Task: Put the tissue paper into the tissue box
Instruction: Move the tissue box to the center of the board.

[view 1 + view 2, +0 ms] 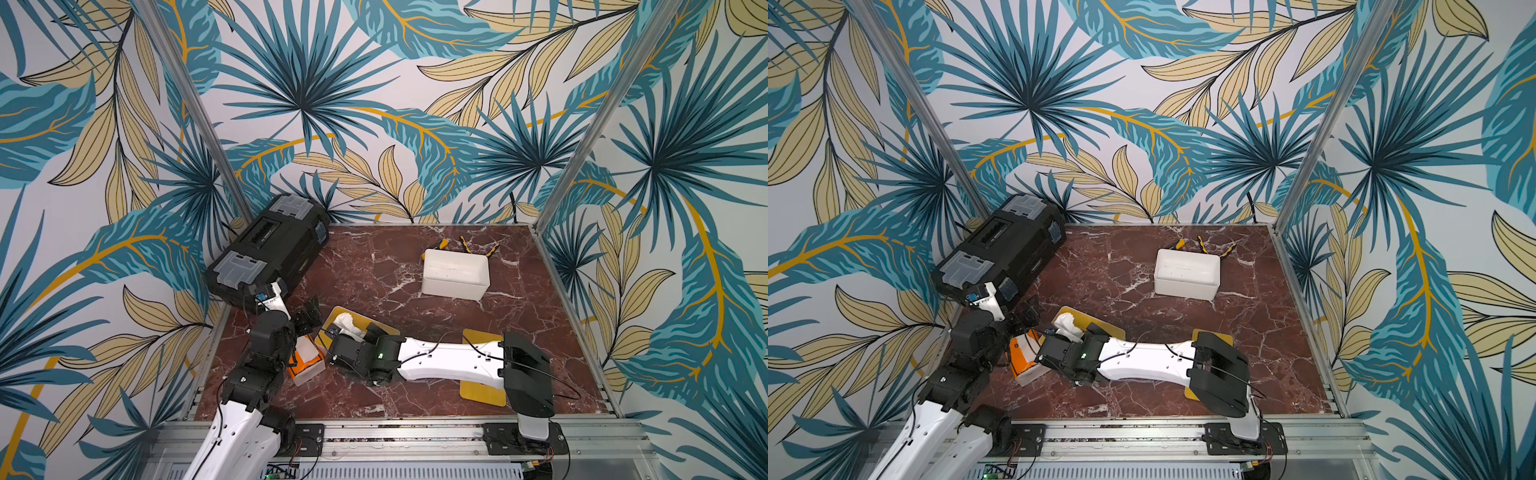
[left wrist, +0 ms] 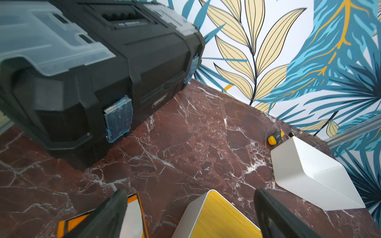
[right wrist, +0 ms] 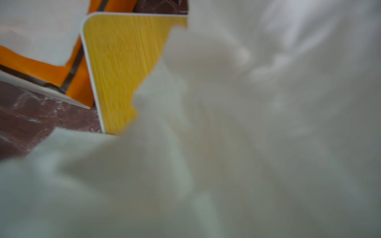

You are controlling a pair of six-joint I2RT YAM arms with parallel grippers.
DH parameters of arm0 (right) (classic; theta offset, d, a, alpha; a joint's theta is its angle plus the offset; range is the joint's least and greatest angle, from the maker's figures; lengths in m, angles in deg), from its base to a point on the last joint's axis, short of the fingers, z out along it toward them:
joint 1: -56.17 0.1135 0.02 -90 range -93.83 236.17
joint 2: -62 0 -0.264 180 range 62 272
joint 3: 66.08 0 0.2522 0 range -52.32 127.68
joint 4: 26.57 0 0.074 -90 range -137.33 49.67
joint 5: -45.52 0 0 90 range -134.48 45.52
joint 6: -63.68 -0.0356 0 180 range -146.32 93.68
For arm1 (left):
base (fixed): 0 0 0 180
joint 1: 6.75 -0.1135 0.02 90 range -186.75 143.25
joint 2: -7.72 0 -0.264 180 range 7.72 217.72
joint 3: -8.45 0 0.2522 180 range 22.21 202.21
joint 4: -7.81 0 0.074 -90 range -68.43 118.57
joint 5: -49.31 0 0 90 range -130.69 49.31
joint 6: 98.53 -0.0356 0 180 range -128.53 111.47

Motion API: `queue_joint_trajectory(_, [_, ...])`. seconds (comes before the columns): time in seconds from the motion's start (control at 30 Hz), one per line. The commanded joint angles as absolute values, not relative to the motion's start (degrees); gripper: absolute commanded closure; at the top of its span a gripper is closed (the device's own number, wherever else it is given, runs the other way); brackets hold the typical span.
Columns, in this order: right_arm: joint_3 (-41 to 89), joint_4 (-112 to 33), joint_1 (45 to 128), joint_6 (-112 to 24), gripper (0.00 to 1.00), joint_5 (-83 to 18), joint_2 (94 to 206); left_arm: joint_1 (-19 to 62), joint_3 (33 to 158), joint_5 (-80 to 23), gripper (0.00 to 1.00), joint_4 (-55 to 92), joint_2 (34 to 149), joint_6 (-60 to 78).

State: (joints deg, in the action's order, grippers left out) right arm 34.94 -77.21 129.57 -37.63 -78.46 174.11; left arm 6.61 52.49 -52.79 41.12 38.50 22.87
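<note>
Tissue paper [image 1: 348, 324] on yellow board [image 3: 123, 72]; tissue box [image 1: 455, 276] right beside it.

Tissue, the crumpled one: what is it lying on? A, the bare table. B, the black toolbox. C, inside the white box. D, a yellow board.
D: the right wrist view shows the tissue lying over the yellow board, and both top views agree.
</note>
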Motion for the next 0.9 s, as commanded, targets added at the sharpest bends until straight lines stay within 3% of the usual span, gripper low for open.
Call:
queue_joint_trajectory(0.0, [35.18, -80.04, 127.89, -34.66, 0.01, -87.30, 176.03, 6.17, 54.31, -55.67, 0.00, 43.03, 36.36, 22.19])
queue_joint_trajectory(0.3, [36.69, -69.58, 116.08, -21.58, 0.01, -84.07, 179.84, 6.17, 53.67, -54.89, 0.00, 43.19, 36.63, 22.39])
queue_joint_trajectory(0.6, [56.82, -71.24, 105.84, -17.79, 0.01, -77.60, 191.46, 6.17, 53.33, -53.47, 0.00, 42.86, 36.96, 22.76])
queue_joint_trajectory(0.87, [70.71, -76.87, 103.45, -21.28, 0.01, -73.48, 197.54, 6.17, 53.58, -50.46, 0.00, 42.32, 38.23, 22.47])
